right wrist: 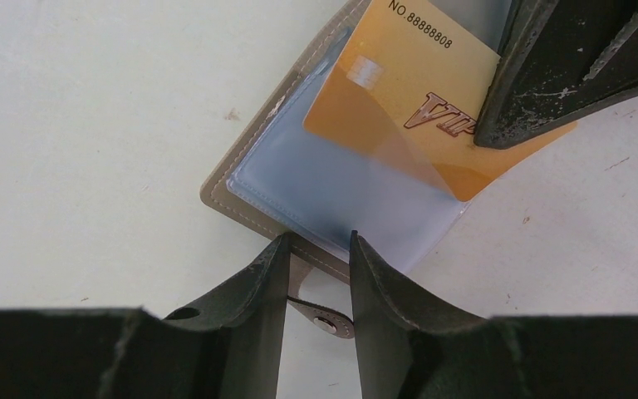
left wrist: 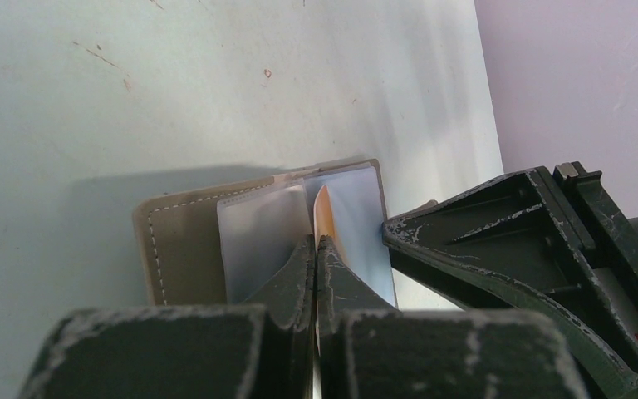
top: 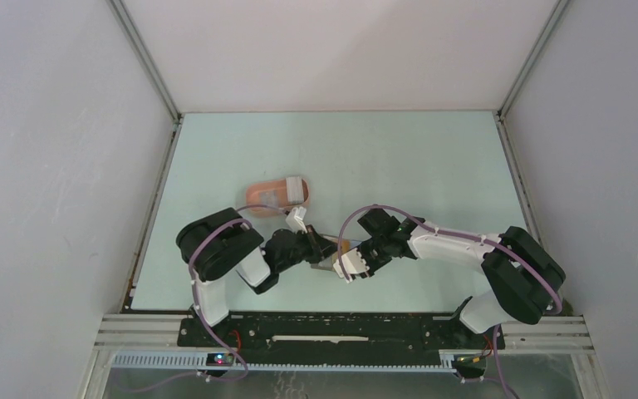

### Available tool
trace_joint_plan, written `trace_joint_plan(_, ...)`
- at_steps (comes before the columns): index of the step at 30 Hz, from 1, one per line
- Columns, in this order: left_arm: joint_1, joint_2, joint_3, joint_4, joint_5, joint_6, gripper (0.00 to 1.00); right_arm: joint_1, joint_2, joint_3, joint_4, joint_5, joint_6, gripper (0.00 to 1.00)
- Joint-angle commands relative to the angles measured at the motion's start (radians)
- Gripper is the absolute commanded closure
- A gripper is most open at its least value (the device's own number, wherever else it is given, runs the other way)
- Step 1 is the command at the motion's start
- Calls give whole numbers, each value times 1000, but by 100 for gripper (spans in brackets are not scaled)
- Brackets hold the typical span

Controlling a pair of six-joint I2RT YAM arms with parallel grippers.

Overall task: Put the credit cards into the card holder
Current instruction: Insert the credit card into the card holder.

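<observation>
The orange card (right wrist: 399, 91) stood half out of a clear sleeve (right wrist: 332, 199) in the grey wallet (right wrist: 216, 189). The wallet lay on the surface (right wrist: 91, 125) near its front middle, between the two arms. The left gripper (left wrist: 317, 245) had its jaws clamped on the card's free edge. The right gripper (right wrist: 320, 249) had its jaws apart, straddling the snap tab (right wrist: 324, 322) with the tips at the wallet's rim, seemingly pinning it down (whether they nipped the tab could not be told). To insert the card well, the push should probably run straight into the sleeve's mouth with the wallet kept flat, lest the plastic drag or the wallet lift. The pink tray sat well apart, behind and to the left. The card read "NO.88888808", beside an emblem that looked like "VIP"; nothing else was legible.
</observation>
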Motion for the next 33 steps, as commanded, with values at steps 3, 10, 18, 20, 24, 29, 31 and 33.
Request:
trace_joint_plan(3,9,-16,9,-161,52,29,100,9,29,0,18,16,-3,59)
trace_joint_plan(10,42,-66,-30,-184,34,34,100,11,33,0,20,19,-5,59)
trace_joint_plan(18,42,-45,1,-198,75,34,100,12,33,3,17,20,-2,59)
trace_joint_plan(20,42,-37,6,-202,85,32,100,11,35,3,18,20,-4,59)
trace_joint_plan(24,42,-16,21,-206,105,26,100,13,34,3,18,21,-4,59)
trace_joint_plan(29,41,-2,40,-222,112,20,100,13,30,3,19,20,-2,59)
trace_joint_plan(31,42,0,44,-228,115,18,100,13,30,3,19,20,-1,59)
trace_joint_plan(33,41,2,52,-232,119,16,100,13,30,2,19,20,-1,59)
